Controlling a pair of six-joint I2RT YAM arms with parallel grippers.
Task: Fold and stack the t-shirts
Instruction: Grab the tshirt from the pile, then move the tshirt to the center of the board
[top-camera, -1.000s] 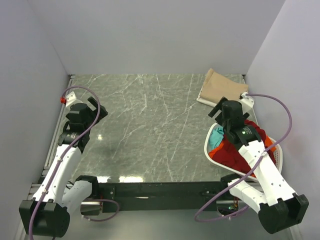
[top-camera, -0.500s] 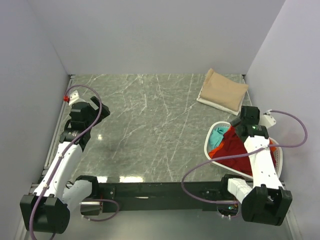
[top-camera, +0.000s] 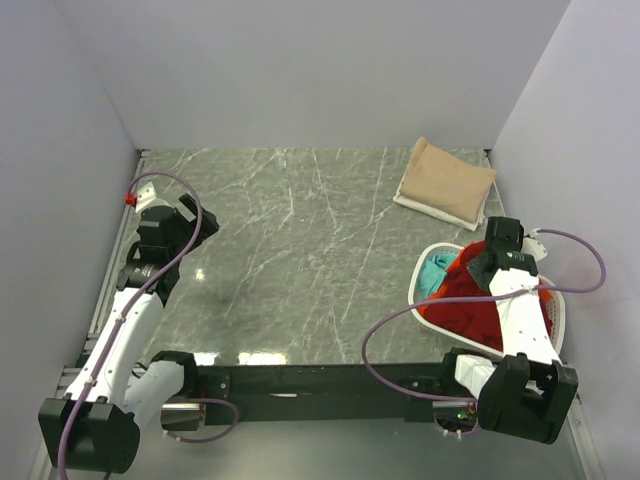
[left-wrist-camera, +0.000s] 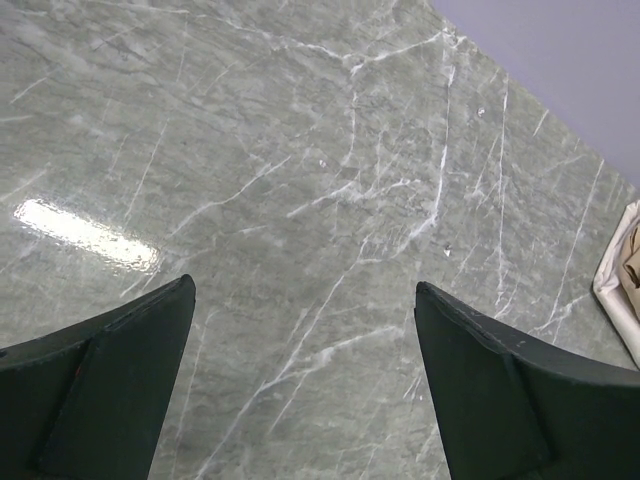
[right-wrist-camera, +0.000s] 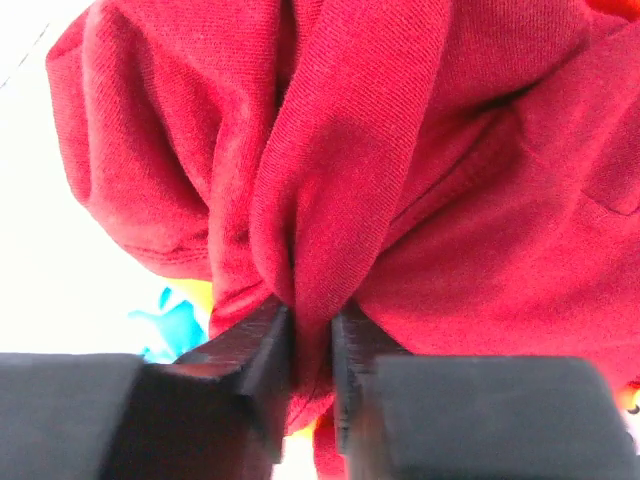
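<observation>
Right hand (right-wrist-camera: 310, 322) dropped lower into white oval plastic basket (top-camera: 556, 314) since a second ago. Now clamped on fold of dark red soft cloth t-shirt (right-wrist-camera: 400, 190). Red shirt heaped in basket, over teal cloth t-shirt (top-camera: 432, 272) and bright orange-red cloth t-shirt (top-camera: 426, 302). Basket sits at right edge of grey marble worktop (top-camera: 300, 250). Folded tan cloth t-shirt (top-camera: 447, 182) lies in far right corner, near basket. Left hand (left-wrist-camera: 304, 292) stayed above left side of worktop, fingers wide apart.

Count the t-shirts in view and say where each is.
4. The tan shirt lies folded at far right; the dark red shirt, pinched by the right gripper, the teal shirt and the orange-red shirt crowd the basket. More may hide underneath.
</observation>
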